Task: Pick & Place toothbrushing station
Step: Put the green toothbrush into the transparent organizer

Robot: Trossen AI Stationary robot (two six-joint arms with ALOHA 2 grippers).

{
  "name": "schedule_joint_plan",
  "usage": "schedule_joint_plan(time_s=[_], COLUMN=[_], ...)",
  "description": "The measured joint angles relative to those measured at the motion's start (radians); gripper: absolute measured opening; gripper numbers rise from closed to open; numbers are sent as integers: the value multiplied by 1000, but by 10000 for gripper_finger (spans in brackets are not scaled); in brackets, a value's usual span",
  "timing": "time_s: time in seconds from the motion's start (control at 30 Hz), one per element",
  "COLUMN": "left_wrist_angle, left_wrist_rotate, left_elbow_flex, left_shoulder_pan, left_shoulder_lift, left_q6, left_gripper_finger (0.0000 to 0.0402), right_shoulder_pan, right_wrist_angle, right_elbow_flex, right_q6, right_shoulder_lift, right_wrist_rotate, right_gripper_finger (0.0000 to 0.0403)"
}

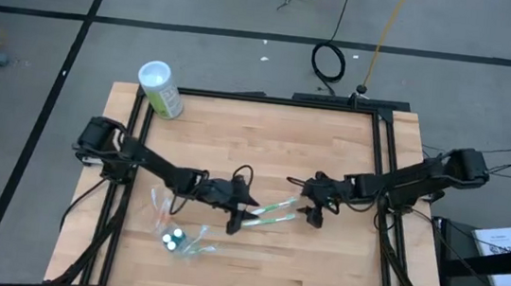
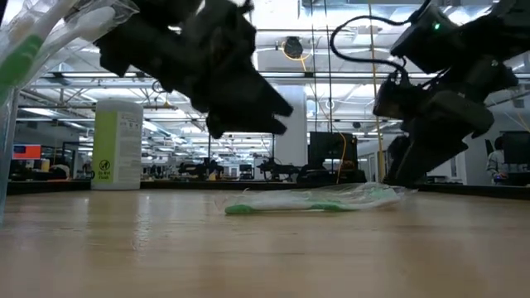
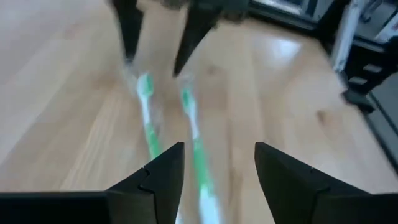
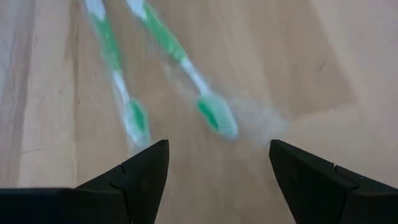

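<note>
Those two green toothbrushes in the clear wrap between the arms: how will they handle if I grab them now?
The green toothbrushes look thin and long, so probably light and fairly stiff. Their clear wrap looks glossy and loose, so it may slip or crumple in the left pincer. Lying flat on the table, they seem unlikely to roll.

Both dark arms reach inward from opposite sides of the desk, elbows bent, their wrists nearly meeting near the middle. The left tool point(image 1: 240, 219) sits well above the desk, pointing toward the right arm, its two fingers point(image 3: 163, 177) parted with a gap between them. The right tool point(image 1: 310, 213) hangs just across from it, tilted downward, its fingers point(image 4: 142, 174) spread wide and gripping nothing.
</note>
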Motion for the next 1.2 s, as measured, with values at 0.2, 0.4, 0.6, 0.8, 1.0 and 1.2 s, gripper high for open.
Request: schedule_joint_plan(time_s=[0.2, 0.4, 0.6, 0.8, 1.0, 1.2], left_wrist_angle=[-33, -32, -68, -183, -146, -51], left_wrist_rotate=[39, 44, 49, 50, -30, -59], left_elbow_flex=[4, 14, 21, 20, 20, 65], left_shoulder_pan=[17, 18, 25, 22, 13, 13], left_shoulder_lift=[33, 63, 75, 75, 75, 75], left_q6=[-59, -65, -64, -69, -16, 64], left_gripper_finger=[191, 191, 191, 191, 191, 191], right_shoulder_pan=[-11, -11, -12, -12, -11, -12], right_wrist_angle=[119, 336, 481, 480, 471, 439], right_elbow_flex=[8, 9, 8, 9, 8, 8], right_q6=[51, 2, -120, -154, -157, -159], right_shoulder_lift=[94, 128, 106, 48, 45, 40], right_wrist_rotate=[-137, -231, -230, -227, -227, -227], right_gripper_finger=[270, 270, 270, 270, 270, 270])
